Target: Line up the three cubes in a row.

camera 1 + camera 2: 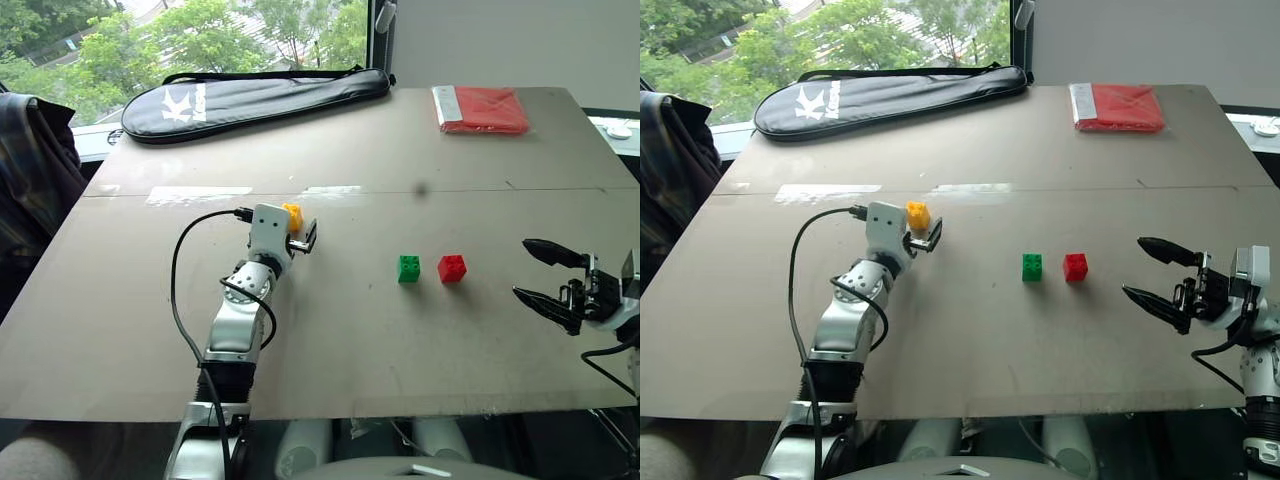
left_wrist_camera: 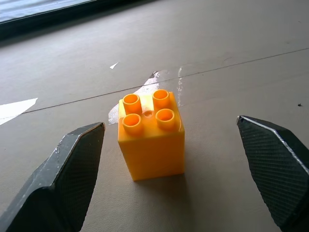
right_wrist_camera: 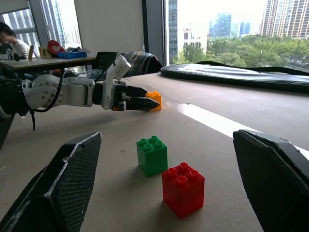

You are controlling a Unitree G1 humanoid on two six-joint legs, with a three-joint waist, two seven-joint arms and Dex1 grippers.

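The green cube (image 1: 409,268) and the red cube (image 1: 451,268) already sit side by side on the table (image 1: 330,340), studs up, with a narrow gap between them, the red one at three o'clock from the green. Those two make the start of a row running across the table. The yellow cube (image 1: 292,215) is the odd one out: it stands upright well apart from the pair, at about ten o'clock from the green cube and farther back on the table, so it is not yet in line.

The left gripper (image 1: 300,238) is low at the tabletop with the yellow cube between its two black fingers. In the left wrist view the cube (image 2: 150,135) stands in the gap with clear space on both sides, so the jaws are spread wide and grip nothing yet. The right gripper (image 1: 548,273) hangs at three o'clock from the red cube, well apart from it, jaws also wide and empty, pointing across toward the cubes.

By my reading, two thirds of the row is in place and the remaining work is the yellow cube: close on it, lift it, and set it down at nine o'clock from the green cube, level with the pair and with a matching gap.

At twelve o'clock, along the far edge, lie a black racket bag (image 1: 255,100) and a flat red packet (image 1: 480,108), both away from the working area.
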